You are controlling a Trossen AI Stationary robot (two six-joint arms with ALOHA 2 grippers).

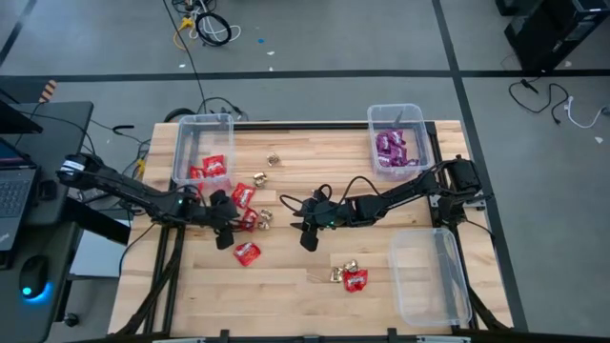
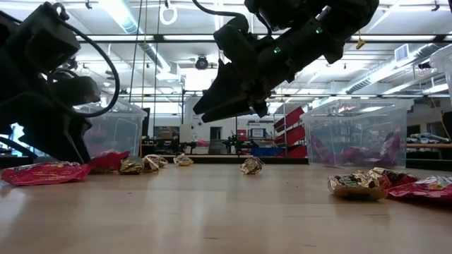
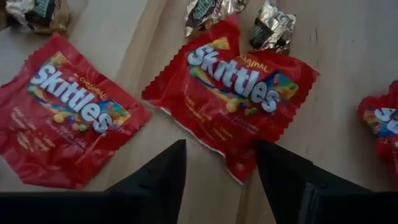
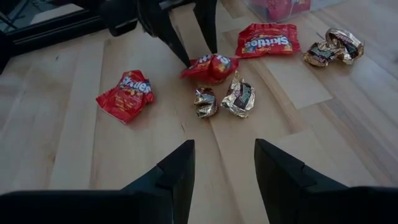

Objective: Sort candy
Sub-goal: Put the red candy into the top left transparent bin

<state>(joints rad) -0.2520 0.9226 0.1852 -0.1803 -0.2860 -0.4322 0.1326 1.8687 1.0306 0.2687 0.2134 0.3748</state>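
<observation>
Candy lies scattered on the wooden table (image 1: 286,286). My left gripper (image 3: 221,180) is open and low over a red packet (image 3: 233,90), whose near corner lies between the fingers. A second red packet (image 3: 65,115) lies beside it, and gold pieces (image 3: 273,28) lie just past it. The right wrist view shows the left gripper (image 4: 198,53) over that same packet (image 4: 210,67). My right gripper (image 1: 307,238) hovers open mid-table with nothing between its fingers (image 4: 180,168). My left gripper comes slanting down with one finger on either side of the red packet's near corner (image 3: 239,168). I cannot tell whether a fingertip (image 4: 185,59) touches it. The packet lies flat on the table.
A clear bin (image 1: 202,143) at the far left holds red packets; another (image 1: 396,143) at the far right holds purple ones. A third bin (image 1: 429,276) stands near right. More candy lies at the near middle: a red packet (image 1: 247,252), and a red and gold pair (image 1: 351,276).
</observation>
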